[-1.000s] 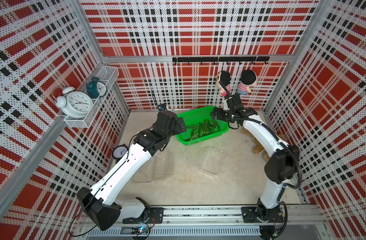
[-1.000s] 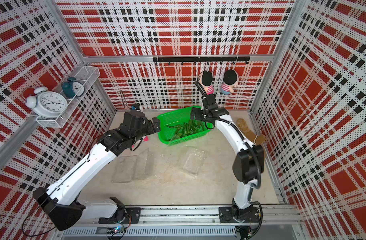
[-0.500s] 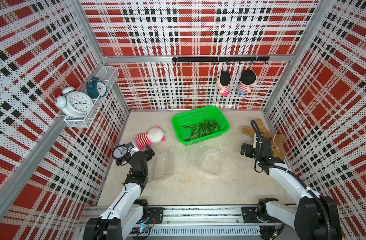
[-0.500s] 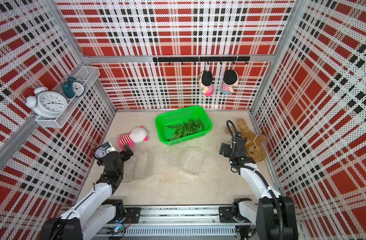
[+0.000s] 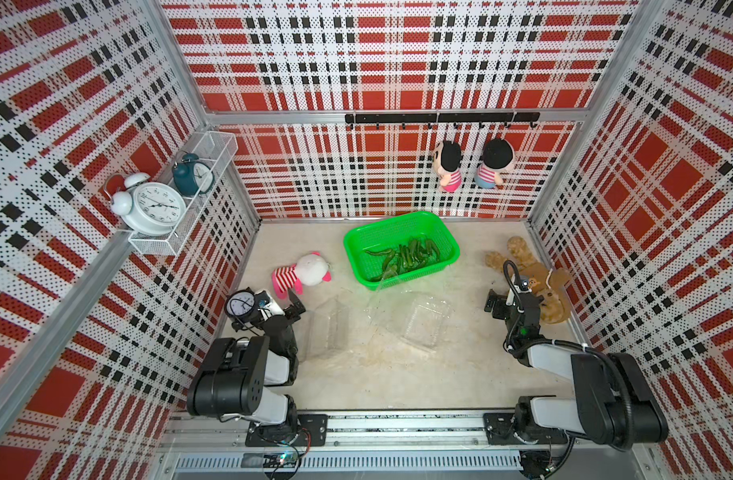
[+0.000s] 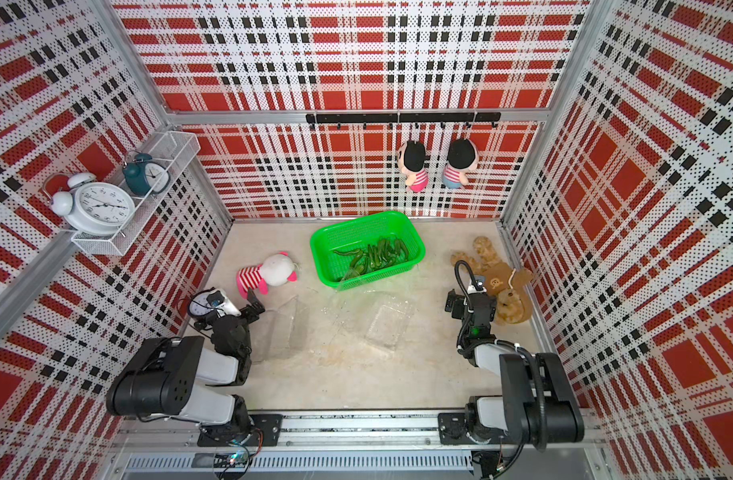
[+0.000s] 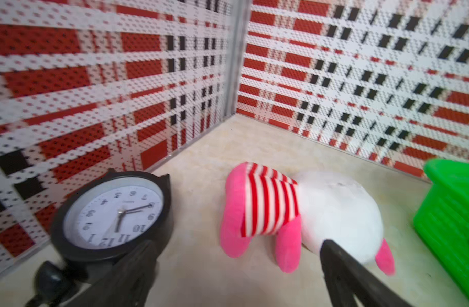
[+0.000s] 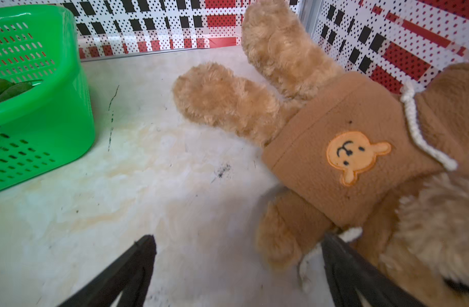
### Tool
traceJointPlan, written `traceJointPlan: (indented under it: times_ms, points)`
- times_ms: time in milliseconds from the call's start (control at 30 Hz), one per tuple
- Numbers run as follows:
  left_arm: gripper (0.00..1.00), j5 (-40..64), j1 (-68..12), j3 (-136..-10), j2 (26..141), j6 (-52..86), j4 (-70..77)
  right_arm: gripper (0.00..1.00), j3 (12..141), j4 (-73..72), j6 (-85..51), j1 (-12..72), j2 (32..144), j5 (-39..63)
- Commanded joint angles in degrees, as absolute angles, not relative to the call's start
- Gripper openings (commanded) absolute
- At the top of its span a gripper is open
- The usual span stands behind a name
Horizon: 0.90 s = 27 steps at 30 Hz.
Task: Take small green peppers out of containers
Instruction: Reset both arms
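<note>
The small green peppers [image 5: 402,257] [image 6: 373,255] lie in a heap inside the bright green mesh basket [image 5: 356,237]. Two clear clamshell containers lie open on the floor in front of it, one on the left [image 5: 327,328] and one in the middle [image 5: 423,322]; I see no peppers in them. My left gripper [image 7: 237,245] is open and empty, low at the front left, between a small black clock [image 7: 113,215] and a pink and white plush [image 7: 321,212]. My right gripper [image 8: 238,239] is open and empty at the right, beside a brown plush bear [image 8: 347,148].
The black clock [image 5: 241,302] stands by the left wall, and the pink and white plush [image 5: 306,274] lies left of the basket. The bear [image 5: 539,286] lies along the right wall. Two dolls [image 5: 468,166] hang on the back wall. A wire shelf [image 5: 190,191] holds two alarm clocks.
A second ago both arms reached out over the green basket. Both have drawn back to the front corners and now sit folded low, grippers still open.
</note>
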<state>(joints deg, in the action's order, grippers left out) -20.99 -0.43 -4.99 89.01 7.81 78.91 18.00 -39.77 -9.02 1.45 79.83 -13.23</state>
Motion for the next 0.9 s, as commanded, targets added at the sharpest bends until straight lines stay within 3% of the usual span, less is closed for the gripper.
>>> traceJointPlan:
  times_ms: [0,67,200,400,567,667,867]
  points:
    - [0.98,-21.5,-5.0,-8.0,91.1,-0.3,88.8,1.0,20.6,-53.9,-8.4,1.1,85.2,-16.7]
    - [0.98,-21.8,-5.6,-10.1,88.8,-1.0,81.1,1.0,20.1,-57.0,-6.7,2.5,87.3,-17.8]
    - [0.98,-21.6,-5.4,-9.6,90.6,-0.7,85.7,1.0,13.2,-74.8,-6.1,2.6,90.9,-16.7]
    - [0.99,-21.6,-5.4,-9.7,90.7,-0.7,85.7,1.0,15.1,-67.3,-6.7,2.6,89.0,-16.7]
    - [0.98,-21.4,-5.4,-9.9,90.8,-0.8,85.2,1.0,14.8,-69.4,-6.3,2.6,89.7,-16.7]
    - [0.98,-12.9,-1.9,-13.7,91.0,0.5,77.6,1.0,15.1,-68.8,-6.1,2.7,89.8,-16.9]
    - [0.98,-14.2,-2.8,-11.9,90.5,0.2,80.9,1.0,15.2,-68.9,-6.0,2.7,89.9,-16.9]
